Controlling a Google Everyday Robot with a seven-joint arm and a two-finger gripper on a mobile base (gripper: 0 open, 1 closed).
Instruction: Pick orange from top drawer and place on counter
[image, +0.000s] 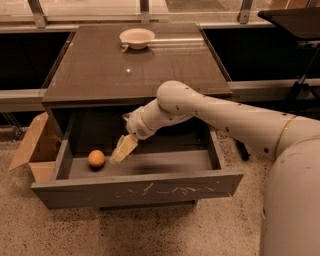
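Observation:
The orange (96, 158) lies on the grey floor of the open top drawer (137, 190), near its left end. My gripper (121, 150) reaches down into the drawer from the right, pointing down and left. Its tip is just to the right of the orange, a small gap apart. It holds nothing that I can see. The glossy dark counter (150, 70) tops the cabinet above the drawer.
A shallow cream bowl (137, 37) sits at the back of the counter. An open cardboard box (34, 149) stands on the floor to the left of the drawer. A dark chair base (300, 85) is at the right. My arm (225, 117) crosses the drawer's right half.

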